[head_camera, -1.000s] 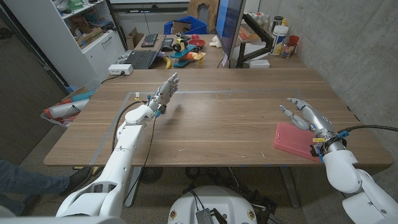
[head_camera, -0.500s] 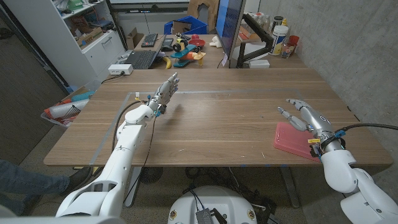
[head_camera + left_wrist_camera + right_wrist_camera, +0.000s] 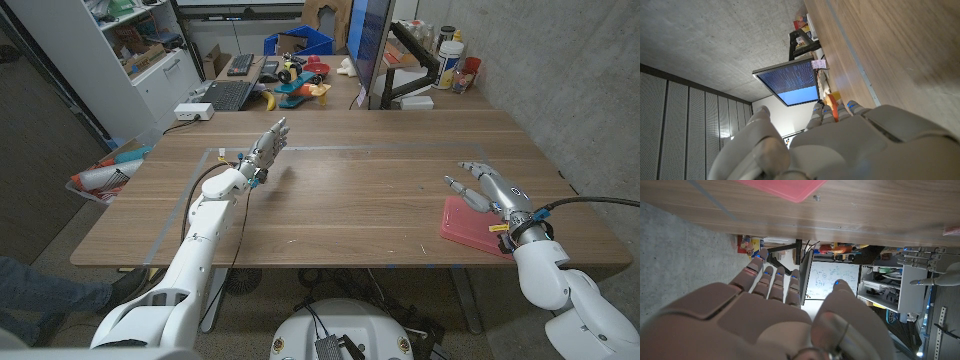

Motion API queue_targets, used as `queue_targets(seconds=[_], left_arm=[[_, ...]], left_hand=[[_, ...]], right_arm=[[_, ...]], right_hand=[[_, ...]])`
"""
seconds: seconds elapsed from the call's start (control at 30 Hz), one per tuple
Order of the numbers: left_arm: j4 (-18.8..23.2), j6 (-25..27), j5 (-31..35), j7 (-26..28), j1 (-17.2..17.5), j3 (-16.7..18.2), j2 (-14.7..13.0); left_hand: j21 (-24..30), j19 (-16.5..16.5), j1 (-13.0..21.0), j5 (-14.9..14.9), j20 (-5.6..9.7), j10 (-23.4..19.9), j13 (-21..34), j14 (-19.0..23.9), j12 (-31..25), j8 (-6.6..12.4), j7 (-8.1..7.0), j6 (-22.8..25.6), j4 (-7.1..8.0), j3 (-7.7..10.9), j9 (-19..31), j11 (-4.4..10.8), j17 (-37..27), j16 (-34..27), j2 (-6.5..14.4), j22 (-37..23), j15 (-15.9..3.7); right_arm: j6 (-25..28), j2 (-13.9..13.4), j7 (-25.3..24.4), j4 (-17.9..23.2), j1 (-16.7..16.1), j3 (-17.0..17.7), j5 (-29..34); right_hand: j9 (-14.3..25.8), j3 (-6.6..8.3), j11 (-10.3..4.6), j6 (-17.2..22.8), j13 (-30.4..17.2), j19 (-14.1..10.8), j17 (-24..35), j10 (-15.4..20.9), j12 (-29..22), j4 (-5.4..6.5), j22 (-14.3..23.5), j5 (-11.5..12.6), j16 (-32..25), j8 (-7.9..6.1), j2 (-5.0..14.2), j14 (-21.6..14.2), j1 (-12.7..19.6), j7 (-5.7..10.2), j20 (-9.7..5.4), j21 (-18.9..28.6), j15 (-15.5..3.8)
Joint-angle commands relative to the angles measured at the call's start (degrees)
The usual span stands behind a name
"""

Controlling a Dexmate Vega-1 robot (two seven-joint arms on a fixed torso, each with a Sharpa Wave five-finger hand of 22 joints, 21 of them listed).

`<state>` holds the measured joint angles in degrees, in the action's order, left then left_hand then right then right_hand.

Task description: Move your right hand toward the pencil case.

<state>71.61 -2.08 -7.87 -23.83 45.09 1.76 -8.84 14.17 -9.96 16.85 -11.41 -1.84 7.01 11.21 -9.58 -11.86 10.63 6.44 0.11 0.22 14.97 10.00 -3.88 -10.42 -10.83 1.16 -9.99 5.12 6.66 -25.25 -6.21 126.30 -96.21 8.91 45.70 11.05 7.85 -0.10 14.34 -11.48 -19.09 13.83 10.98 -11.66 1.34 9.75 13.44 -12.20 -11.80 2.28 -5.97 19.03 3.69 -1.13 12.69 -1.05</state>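
A: How is the left hand [image 3: 262,150] held?
B: It is raised over the brown wooden table [image 3: 350,190], fingers apart, nothing held.
A: And the right hand [image 3: 487,186]?
B: Opened above the flat pink pencil case [image 3: 468,226], probably so it can be reached.

Bare table [image 3: 360,200] between hands; nothing stands between right hand [image 3: 487,187] and pencil case [image 3: 470,226] just beside it.

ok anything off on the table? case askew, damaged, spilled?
Nothing stands out. The pink pencil case lies flat near the table front-right edge, slightly angled, intact. The right hand hovers over its far end, fingers apart; the left hand is empty.
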Motion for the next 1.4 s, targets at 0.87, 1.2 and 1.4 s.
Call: queue_targets(seconds=[0.87,1.2,1.4], left_arm=[[-3.10,-0.84,0.64,-0.42,-1.53,0.11,0.54],[-3.29,-0.97,0.83,-0.56,-1.75,0.03,0.59],[-3.47,-1.06,0.80,-0.79,-2.01,-0.01,0.64]], left_hand=[[-0.60,-1.77,-0.12,0.12,-0.39,0.16,0.09,-0.75,-0.36,0.23,0.30,0.36,-0.39,-0.02,0.29,-0.09,-0.02,0.02,0.81,-0.19,0.19],[-0.75,-1.72,-0.15,0.12,-0.42,0.16,0.10,-0.77,-0.36,0.24,0.28,0.45,-0.44,-0.05,0.28,-0.25,-0.02,0.03,0.86,-0.20,0.19],[-0.87,-1.74,-0.17,0.12,-0.45,0.24,0.10,-0.83,-0.33,0.26,0.28,0.54,-0.48,-0.07,0.28,-0.05,-0.02,0.05,0.90,-0.20,0.14]], right_arm=[[4.33,-2.70,1.51,-0.99,1.10,-3.25,1.04],[4.80,-3.06,0.91,-1.24,1.07,-3.76,0.69],[4.78,-3.32,0.43,-1.13,0.98,-3.86,0.62]], right_hand=[[0.11,-0.01,-0.11,0.69,-0.03,0.37,-0.01,0.81,-0.38,-0.35,0.09,0.50,-0.25,-0.17,-0.02,-0.19,-0.11,0.19,-0.09,-0.58,-0.40],[0.12,-0.04,-0.02,0.75,-0.03,0.33,-0.04,0.87,-0.36,-0.37,0.09,0.56,-0.27,-0.14,0.05,-0.24,-0.19,0.21,-0.09,-0.69,-0.40],[0.12,-0.05,-0.11,0.79,-0.03,0.36,-0.06,0.87,-0.34,-0.37,0.09,0.59,-0.27,-0.13,0.08,-0.26,-0.24,0.16,-0.07,-0.77,-0.40]])
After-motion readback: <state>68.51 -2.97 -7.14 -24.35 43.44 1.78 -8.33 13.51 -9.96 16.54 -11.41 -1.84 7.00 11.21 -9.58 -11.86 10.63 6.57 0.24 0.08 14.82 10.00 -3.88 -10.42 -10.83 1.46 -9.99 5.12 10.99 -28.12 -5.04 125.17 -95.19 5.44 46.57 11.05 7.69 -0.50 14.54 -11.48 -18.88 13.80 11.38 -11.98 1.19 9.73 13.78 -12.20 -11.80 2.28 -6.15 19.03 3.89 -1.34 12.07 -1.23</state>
